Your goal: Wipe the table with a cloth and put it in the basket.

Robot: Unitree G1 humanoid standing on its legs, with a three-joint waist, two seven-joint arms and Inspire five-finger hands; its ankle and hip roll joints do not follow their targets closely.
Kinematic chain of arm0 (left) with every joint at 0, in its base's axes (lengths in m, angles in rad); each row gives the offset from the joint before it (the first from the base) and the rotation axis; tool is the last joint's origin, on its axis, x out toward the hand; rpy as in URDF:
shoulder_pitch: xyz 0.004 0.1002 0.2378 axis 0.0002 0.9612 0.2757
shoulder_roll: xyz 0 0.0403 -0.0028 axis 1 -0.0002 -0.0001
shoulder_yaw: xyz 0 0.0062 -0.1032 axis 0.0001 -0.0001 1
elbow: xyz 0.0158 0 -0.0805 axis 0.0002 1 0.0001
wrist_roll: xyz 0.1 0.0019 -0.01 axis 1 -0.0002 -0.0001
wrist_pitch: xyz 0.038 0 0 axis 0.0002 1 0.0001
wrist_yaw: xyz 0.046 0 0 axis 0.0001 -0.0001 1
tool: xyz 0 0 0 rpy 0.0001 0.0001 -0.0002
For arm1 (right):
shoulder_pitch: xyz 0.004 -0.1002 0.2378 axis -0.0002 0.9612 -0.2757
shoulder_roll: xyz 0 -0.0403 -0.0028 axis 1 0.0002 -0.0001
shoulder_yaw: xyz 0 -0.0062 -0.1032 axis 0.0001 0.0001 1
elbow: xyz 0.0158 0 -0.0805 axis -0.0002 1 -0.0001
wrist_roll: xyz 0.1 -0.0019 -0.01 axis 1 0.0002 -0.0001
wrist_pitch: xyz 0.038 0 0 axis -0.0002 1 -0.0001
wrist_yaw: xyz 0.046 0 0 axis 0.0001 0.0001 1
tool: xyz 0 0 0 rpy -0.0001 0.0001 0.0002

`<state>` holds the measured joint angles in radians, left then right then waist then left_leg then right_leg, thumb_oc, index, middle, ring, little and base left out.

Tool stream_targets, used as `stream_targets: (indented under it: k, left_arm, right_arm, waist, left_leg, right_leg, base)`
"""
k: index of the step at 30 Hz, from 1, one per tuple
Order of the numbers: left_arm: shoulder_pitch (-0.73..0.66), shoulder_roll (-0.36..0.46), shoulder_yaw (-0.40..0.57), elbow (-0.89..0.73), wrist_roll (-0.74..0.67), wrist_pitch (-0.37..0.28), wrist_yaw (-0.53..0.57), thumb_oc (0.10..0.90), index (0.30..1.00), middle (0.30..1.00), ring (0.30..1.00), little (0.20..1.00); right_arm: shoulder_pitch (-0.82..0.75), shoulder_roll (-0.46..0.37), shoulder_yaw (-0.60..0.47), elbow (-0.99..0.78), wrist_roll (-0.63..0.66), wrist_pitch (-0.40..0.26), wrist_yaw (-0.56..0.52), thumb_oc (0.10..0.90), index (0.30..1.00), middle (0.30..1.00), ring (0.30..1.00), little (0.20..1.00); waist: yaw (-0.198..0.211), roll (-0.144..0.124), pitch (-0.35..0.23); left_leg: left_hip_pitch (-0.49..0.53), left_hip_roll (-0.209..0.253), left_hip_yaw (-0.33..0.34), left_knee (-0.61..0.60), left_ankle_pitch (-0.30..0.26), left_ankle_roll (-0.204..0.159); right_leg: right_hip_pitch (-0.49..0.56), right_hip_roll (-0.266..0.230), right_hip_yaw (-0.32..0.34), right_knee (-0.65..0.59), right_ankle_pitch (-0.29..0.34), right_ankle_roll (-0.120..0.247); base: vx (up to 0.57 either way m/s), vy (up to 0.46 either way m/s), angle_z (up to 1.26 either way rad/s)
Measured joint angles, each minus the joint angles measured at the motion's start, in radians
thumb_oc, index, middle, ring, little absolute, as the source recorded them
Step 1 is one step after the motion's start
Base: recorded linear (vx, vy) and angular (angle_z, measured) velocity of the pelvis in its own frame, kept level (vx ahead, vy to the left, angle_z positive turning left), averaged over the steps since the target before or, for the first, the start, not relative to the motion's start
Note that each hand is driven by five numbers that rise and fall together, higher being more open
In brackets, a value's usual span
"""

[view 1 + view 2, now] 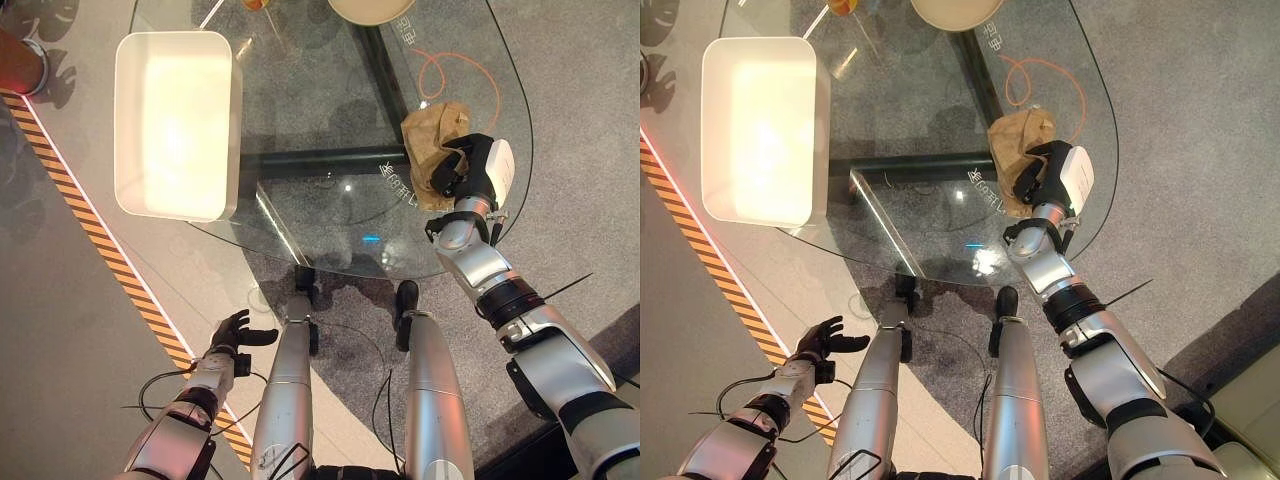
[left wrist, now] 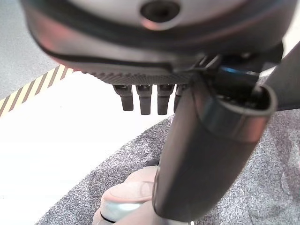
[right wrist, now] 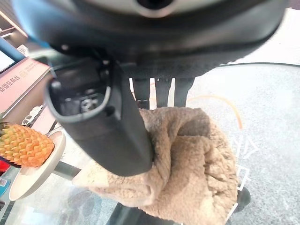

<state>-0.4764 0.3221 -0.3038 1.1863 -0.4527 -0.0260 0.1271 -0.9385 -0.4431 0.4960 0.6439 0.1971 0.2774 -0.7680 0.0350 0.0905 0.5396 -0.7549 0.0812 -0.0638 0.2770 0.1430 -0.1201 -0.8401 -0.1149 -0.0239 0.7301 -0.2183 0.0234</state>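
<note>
A crumpled brown cloth (image 1: pixel 428 130) lies on the glass table (image 1: pixel 330 200) near its right edge. My right hand (image 1: pixel 462 165) rests on the cloth's near part. In the right wrist view its thumb (image 3: pixel 108 126) presses into the bunched cloth (image 3: pixel 197 178), with the fingers curled over the fold beyond. The white rectangular basket (image 1: pixel 175 125) stands on the table's left side, well apart from the cloth. My left hand (image 1: pixel 232 332) hangs low beside the table, below its near edge, open and holding nothing.
A pale plate (image 1: pixel 370 10) with a pineapple (image 3: pixel 26 145) sits at the table's far edge. An orange cord (image 1: pixel 460 70) loops beyond the cloth. Yellow-and-black tape (image 1: pixel 100 250) runs across the floor at left. A plant pot (image 1: pixel 20 60) shows far left.
</note>
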Motion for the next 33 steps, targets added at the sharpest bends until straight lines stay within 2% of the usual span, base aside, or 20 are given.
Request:
stream_targets:
  k: [15, 24, 33]
  left_arm:
    - [0.0, 0.0, 0.0, -0.026, 0.0, 0.001, 0.0, 0.8, 0.9, 0.9, 0.9, 0.9]
    - [0.0, 0.0, 0.001, -0.029, 0.0, -0.003, 0.013, 0.8, 0.9, 0.9, 0.9, 0.9]
    - [0.0, 0.0, 0.001, -0.03, 0.0, -0.003, 0.013, 0.8, 0.9, 0.9, 0.9, 0.9]
  right_arm:
    - [0.016, -0.003, 0.016, -0.051, -0.042, 0.021, 0.0, 0.8, 0.9, 0.9, 0.9, 0.9]
    - [0.097, -0.014, 0.017, -0.192, -0.082, 0.043, -0.015, 0.8, 0.9, 0.9, 0.9, 0.9]
    - [0.141, -0.013, 0.016, -0.253, -0.12, 0.053, -0.02, 0.8, 0.9, 0.9, 0.9, 0.9]
  waist:
    - [-0.009, 0.0, 0.0]
    - [-0.012, 0.0, 0.0]
    - [-0.015, 0.0, 0.0]
  left_leg:
    - [-0.001, 0.001, 0.0, -0.014, 0.004, 0.004]
    - [-0.002, 0.001, 0.001, -0.014, 0.006, 0.001]
    - [-0.006, 0.001, 0.002, -0.016, 0.001, 0.001]
  right_leg:
    - [-0.002, 0.0, -0.002, -0.012, 0.0, 0.0]
    - [-0.002, 0.0, -0.002, -0.015, 0.0, 0.001]
    - [-0.002, 0.001, -0.002, -0.025, 0.001, 0.003]
  base:
    - [0.0, 0.0, 0.0]
    - [0.0, 0.0, 0.0]
    - [0.0, 0.0, 0.0]
